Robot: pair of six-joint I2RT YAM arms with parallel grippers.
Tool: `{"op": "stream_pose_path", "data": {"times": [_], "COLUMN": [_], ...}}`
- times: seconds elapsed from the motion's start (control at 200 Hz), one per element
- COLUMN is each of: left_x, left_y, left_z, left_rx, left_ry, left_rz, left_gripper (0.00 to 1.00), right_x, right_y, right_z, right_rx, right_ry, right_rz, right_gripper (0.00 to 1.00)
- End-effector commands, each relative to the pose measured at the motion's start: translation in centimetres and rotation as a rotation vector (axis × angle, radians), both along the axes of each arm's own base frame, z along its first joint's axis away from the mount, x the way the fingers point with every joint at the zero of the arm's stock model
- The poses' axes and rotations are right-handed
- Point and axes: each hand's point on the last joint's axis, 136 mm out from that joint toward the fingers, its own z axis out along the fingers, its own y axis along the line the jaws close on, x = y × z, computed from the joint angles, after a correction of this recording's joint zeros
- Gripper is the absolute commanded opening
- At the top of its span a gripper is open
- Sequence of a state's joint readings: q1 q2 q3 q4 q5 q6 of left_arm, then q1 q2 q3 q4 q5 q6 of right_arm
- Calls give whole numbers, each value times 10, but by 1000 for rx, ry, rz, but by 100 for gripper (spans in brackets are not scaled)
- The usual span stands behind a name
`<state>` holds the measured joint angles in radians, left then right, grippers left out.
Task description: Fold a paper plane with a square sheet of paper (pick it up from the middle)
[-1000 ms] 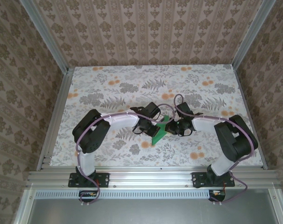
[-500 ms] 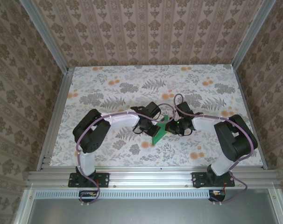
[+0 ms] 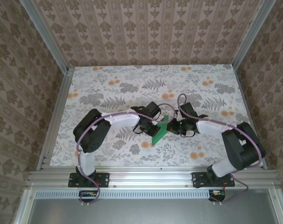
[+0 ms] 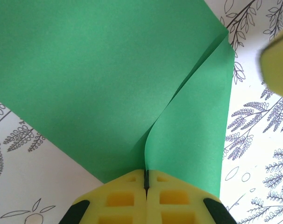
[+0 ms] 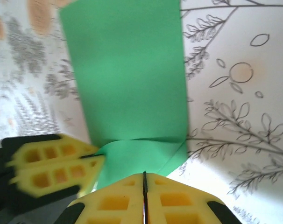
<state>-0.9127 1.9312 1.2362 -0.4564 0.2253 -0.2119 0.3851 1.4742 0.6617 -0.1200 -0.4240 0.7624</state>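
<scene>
My left jaws, but not my right jaws, are pinching the smooth green paper (image 4: 109, 70), creased into a narrow folded shape, over the floral-printed surface (image 3: 109, 88).

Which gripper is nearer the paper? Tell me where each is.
The left: it is shut on the paper. The left gripper clamps it from the left, the right gripper is just off it, to the right.

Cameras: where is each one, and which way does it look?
Top: high behind, looking down at table, left arm, right arm, green paper.
Left wrist: on the left arm, looking past shut left fingers pinching the paper.
Right wrist: on the right arm, past right fingers, holding nothing; left fingers alongside.
All share the paper.
</scene>
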Motion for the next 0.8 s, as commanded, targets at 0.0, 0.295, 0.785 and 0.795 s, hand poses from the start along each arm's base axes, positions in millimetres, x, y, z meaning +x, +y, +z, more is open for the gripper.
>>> {"op": "stream_pose_path", "data": {"times": [0.0, 0.295, 0.785, 0.795], "left_x": [1, 0, 2, 2], "left_y": [4, 6, 7, 7], "left_z": [-8, -9, -7, -7], "left_rx": [30, 36, 43, 43], "left_ry": [18, 17, 8, 8], "left_rz": [-8, -13, -19, -19], "left_gripper": [0, 0, 0, 0], "right_x": [-8, -15, -23, -24], "right_y": [11, 43, 43, 43], "right_z": [6, -11, -50, -50], "right_rx": [92, 175, 163, 165], "right_ry": [1, 46, 106, 106], "right_rz": [-23, -8, -15, -17], "right_gripper": [10, 9, 9, 9]}}
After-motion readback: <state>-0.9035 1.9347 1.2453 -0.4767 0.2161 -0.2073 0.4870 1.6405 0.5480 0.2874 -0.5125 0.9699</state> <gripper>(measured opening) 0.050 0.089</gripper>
